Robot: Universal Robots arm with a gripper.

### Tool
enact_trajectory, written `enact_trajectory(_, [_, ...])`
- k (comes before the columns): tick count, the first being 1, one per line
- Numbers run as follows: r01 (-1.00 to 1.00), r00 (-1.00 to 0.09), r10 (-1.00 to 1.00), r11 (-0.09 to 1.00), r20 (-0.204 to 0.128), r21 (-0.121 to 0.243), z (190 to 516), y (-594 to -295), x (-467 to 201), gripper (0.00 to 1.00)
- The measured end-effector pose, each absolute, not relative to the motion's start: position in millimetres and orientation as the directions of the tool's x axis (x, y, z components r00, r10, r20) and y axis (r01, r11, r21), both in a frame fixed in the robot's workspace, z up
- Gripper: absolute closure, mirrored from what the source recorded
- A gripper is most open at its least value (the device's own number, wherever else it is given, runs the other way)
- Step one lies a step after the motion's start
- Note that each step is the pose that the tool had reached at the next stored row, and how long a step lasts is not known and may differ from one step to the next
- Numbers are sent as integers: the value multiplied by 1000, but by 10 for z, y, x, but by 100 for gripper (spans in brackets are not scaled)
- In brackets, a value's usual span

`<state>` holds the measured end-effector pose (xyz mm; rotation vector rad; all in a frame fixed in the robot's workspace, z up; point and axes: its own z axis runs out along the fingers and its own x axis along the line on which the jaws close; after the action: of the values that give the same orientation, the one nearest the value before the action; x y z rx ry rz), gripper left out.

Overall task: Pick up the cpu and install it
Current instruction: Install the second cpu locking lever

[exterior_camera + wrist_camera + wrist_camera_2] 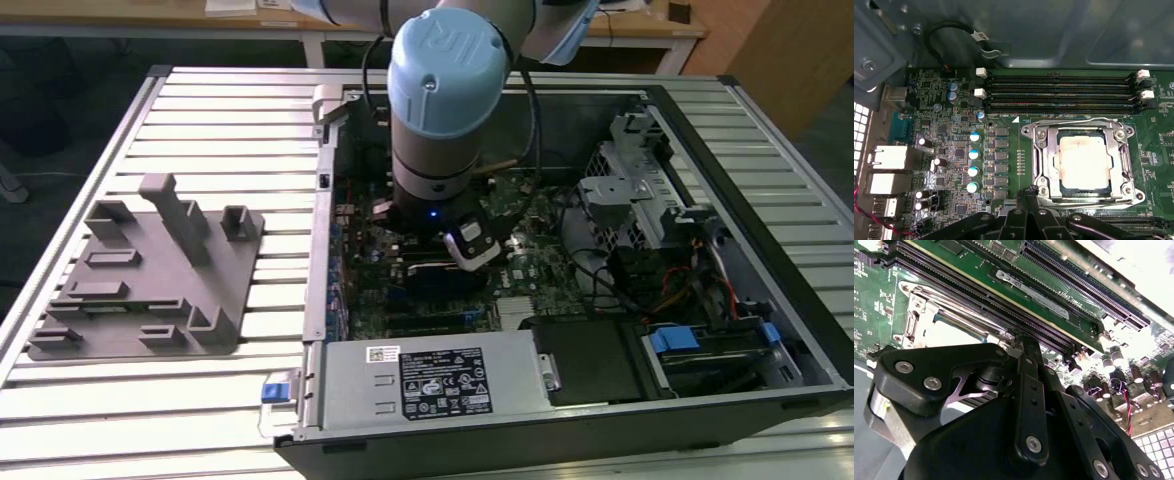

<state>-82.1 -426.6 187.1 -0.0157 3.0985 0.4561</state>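
The exterior view looks down on me from high and far; both wrist views sit close over the motherboard (954, 150) — sharing the socket frame (1081, 162), at three o'clock in the first.

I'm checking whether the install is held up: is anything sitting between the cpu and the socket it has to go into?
Nothing visible does. In the first wrist view the cpu already lies inside the metal socket frame on the motherboard, its pale top plate uncovered. The hand sits just beside the frame, not over the chip.
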Motion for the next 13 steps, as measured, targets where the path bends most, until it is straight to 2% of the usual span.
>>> enact_trajectory(13, [-9, -1000, -6, 958, -12, 288, 2128, -4266, -821, 89])
